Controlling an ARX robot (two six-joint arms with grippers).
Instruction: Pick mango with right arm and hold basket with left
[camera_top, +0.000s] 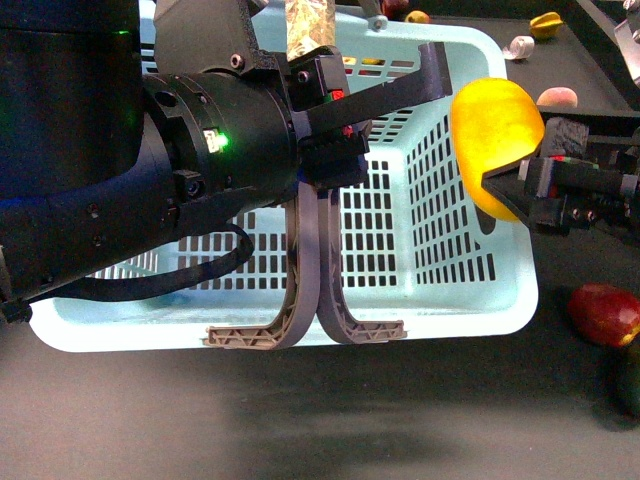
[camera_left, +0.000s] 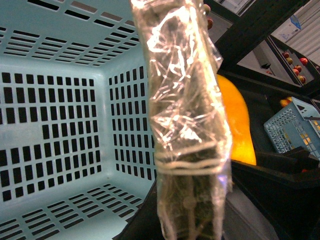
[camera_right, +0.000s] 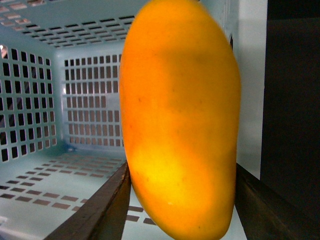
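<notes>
The pale aqua basket (camera_top: 440, 250) stands in the middle of the dark table, its two grey-brown handles (camera_top: 300, 320) rising from the near wall. My right gripper (camera_top: 505, 185) is shut on the yellow-orange mango (camera_top: 495, 130) and holds it raised over the basket's right rim; in the right wrist view the mango (camera_right: 180, 120) fills the frame between the jaws with the basket's inside (camera_right: 45, 115) behind. My left gripper (camera_top: 330, 90) is shut on the plastic-wrapped handles above the basket's inside (camera_left: 60, 115). The mango also shows behind the handles (camera_left: 237, 130).
A dark red oval fruit (camera_top: 605, 312) lies on the table right of the basket, with a darker fruit (camera_top: 630, 380) near it. Small fruits (camera_top: 548, 24) and a pink one (camera_top: 557, 96) lie at the back right. My left arm's bulk (camera_top: 120, 170) covers the basket's left part.
</notes>
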